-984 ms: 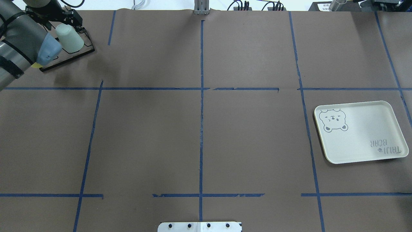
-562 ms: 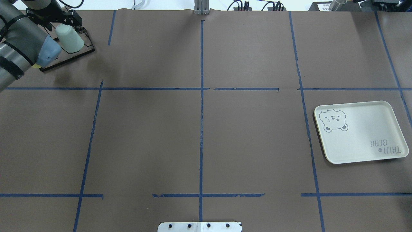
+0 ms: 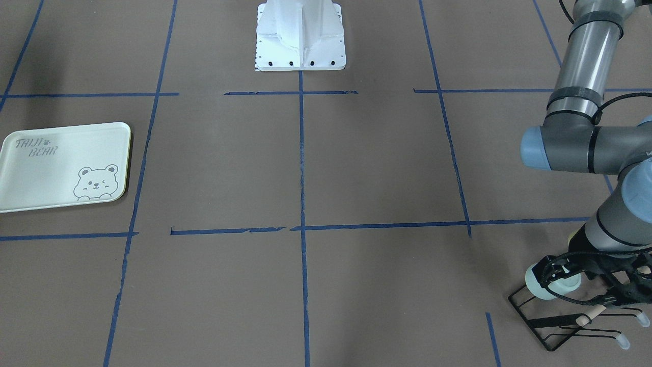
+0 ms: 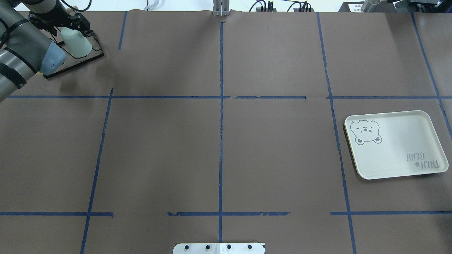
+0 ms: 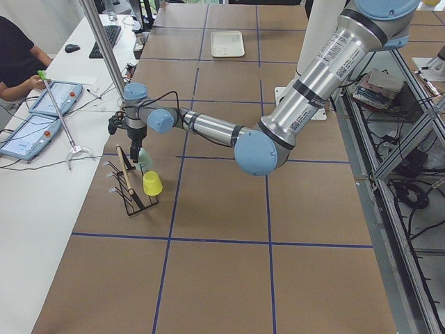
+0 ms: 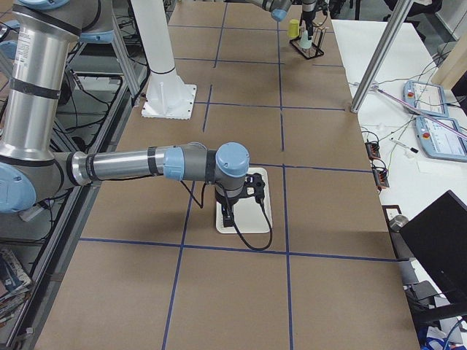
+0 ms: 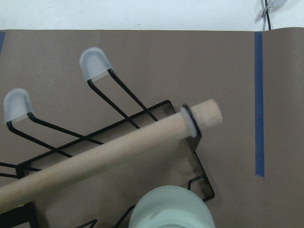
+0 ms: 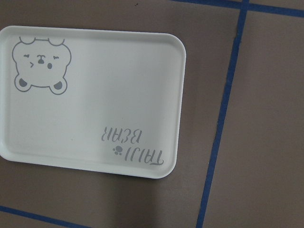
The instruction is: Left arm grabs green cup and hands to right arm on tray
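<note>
The green cup [image 4: 76, 43] sits upside down and tilted on a peg of a black wire rack [image 4: 83, 60] at the table's far left corner. It also shows in the front view [image 3: 552, 284] and low in the left wrist view [image 7: 171, 209]. My left gripper [image 4: 70, 31] is over the cup with its jaws spread wide on either side, open. The tray [image 4: 399, 155] lies at the right, with nothing on it. My right gripper [image 6: 237, 200] hovers over the tray [image 6: 264, 211]; I cannot tell if it is open or shut. The right wrist view shows the tray [image 8: 118, 95].
A yellow cup [image 5: 152, 183] sits on the rack's near end. A wooden dowel [image 7: 109, 152] runs along the rack, with capped wire pegs [image 7: 95, 61] beside it. The robot's white base [image 3: 300, 35] stands at the table's middle edge.
My left arm's forearm and wrist have drawn slightly toward the far left corner. The green cup has stayed on the rack.
</note>
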Controlling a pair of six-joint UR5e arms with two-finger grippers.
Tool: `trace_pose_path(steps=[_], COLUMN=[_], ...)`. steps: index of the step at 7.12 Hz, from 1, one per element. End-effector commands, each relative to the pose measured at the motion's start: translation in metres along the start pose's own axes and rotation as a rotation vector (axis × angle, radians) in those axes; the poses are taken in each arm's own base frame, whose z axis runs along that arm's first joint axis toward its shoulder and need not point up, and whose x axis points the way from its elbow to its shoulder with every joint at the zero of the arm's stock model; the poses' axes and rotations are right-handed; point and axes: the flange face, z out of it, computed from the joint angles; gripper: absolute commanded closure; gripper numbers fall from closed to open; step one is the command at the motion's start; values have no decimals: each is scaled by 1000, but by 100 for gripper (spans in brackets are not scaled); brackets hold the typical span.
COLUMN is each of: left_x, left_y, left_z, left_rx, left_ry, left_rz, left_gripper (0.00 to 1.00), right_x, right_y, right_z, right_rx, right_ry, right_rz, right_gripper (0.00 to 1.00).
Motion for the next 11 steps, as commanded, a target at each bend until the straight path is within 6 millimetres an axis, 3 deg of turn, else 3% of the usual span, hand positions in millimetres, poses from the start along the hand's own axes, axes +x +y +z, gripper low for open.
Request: trace_pose_path(steps=[1,6,7,8,9,11], left_x=[1,3,5,5,-2,-43], left_y=[0,5,5,5,9,19], left_z=[0,5,3,0,-11,-73], left_rx=[1,-6,-4,1,-21,-7], left_ry=[3,3,7,12,60,181], left_rz=[-3,0,4,13,13,-12], left_gripper=[5,17,44,80,92,93], right_x=[0,-1,-2,-2,-1,-4], right_y=[0,-1,-1,-1,-1,-2], right_z=[0,-1,-1,-1,-1,2], right_rx=[1,4,5,5,4,-5], right_ry=[0,0,-4,-6,-6,-7], right_rz=[-1,-5,-5,-5,-4,-8], right_gripper=[0,0,0,0,0,0])
